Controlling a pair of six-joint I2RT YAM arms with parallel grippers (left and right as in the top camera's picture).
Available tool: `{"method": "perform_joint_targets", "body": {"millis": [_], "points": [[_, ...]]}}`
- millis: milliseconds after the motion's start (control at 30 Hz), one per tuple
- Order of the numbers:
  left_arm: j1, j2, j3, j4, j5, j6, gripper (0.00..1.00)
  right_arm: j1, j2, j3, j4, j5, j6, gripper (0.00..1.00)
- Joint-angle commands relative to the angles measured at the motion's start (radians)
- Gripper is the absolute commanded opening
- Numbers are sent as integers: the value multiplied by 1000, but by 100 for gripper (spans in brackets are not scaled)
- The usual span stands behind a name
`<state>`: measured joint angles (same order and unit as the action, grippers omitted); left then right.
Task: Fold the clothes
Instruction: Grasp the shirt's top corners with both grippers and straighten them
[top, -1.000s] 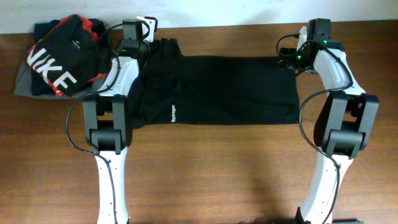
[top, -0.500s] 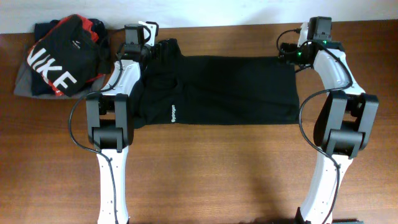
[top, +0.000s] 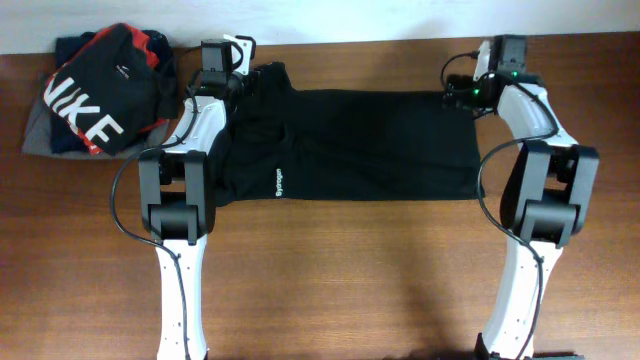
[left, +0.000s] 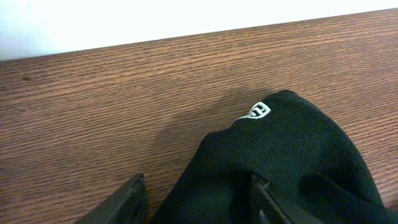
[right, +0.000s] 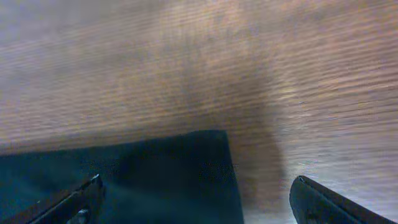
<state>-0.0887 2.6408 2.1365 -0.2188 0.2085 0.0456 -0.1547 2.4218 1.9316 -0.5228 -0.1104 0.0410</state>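
T-shirt (top: 350, 145) lies on the table (top: 350, 270). Left gripper (left: 196, 190) is half open and right gripper (right: 196, 186) is spread wide, straddling its far edge.

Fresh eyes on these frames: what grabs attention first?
A black short-sleeved T-shirt lies spread across the far middle of the brown wooden table, with the left gripper and right gripper open at its far edge, one at each end. At the far left a black-and-red garment with big white NIKE letters sits heaped on a grey folded garment.
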Motion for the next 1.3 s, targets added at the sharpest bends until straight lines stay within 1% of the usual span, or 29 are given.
{"method": "perform_joint_targets", "body": {"millis": [0,133,167,233,300,333,367,400,533,600,667,700,767,800,833,867,967,1033,1200,1267], "points": [[-5,12,12,-8,-3,5,50,-3,37,2,27,-20,-7,99],[-5,12,12,-15,-3,5,46,-3,51,2,57,-20,-7,100],[-5,12,12,-15,-4,5,47,-3,53,2,63,-20,-7,100],[-5,12,12,-14,-4,5,48,-3,55,2,69,-20,-7,96],[-5,12,12,-12,-4,5,48,-3,55,2,74,-20,-7,88],[-5,12,12,-11,-4,5,47,-3,55,2,75,-20,-7,84],[-5,12,12,-9,-4,5,44,-3,55,2,76,-20,-7,77],[-5,12,12,-8,-4,5,44,-3,55,2,76,-20,-6,74],[-5,12,12,-5,-3,5,44,-3,55,2,71,-19,1,73],[-5,12,12,-5,-3,5,45,-3,55,2,71,-15,1,64],[-5,12,12,-5,-3,5,44,-3,55,2,71,-9,1,49],[-5,12,12,-5,-4,5,37,-3,55,2,70,-9,3,43],[-5,12,12,4,-4,5,15,-3,55,2,71,-8,29,35],[-5,12,12,8,-4,5,12,-3,55,2,71,-8,43,33],[-5,12,12,10,-4,5,9,-3,55,2,72,-8,45,30],[-5,12,12,14,-3,5,8,-3,55,2,74,-8,45,25],[-5,12,12,28,-4,5,3,-4,55,3,74,-8,45,16],[-5,12,12,29,-4,5,0,-4,53,4,74,-8,46,13],[0,12,12,29,-3,5,0,-4,52,14,74,6,50,6],[0,11,13,33,-3,5,0,-4,51,19,66,61,91,4]]}}
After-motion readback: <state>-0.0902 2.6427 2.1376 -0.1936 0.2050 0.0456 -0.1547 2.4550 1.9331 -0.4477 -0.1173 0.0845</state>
